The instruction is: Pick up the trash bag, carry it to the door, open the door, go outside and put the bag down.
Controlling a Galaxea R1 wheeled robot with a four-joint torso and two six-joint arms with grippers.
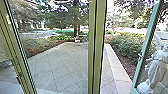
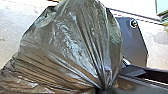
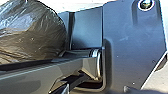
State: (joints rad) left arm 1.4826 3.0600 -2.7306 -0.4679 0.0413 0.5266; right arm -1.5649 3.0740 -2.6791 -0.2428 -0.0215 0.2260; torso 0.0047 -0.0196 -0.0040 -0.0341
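The dark, shiny trash bag (image 2: 72, 47) bulges across the left wrist view, its folds drawn tight to one gathered neck. My left gripper (image 2: 102, 89) is shut on the bag at that neck. Part of the same bag (image 3: 30, 32) shows in the right wrist view, beside the robot's own dark plate and jointed bar. In the head view, glass doors stand in front of me, with a green frame post (image 1: 97, 45) near the middle. At the right, a door leaf (image 1: 145, 47) with a teal frame stands at an angle, a small handle on its edge.
Beyond the glass lies a paved yard (image 1: 57, 65), with a pale stone edging (image 1: 117, 67) along its right side. Bushes (image 1: 130, 45) and a tree trunk (image 1: 76, 27) stand farther out. Pale, folded white shapes (image 1: 157, 67) show in the right door's glass.
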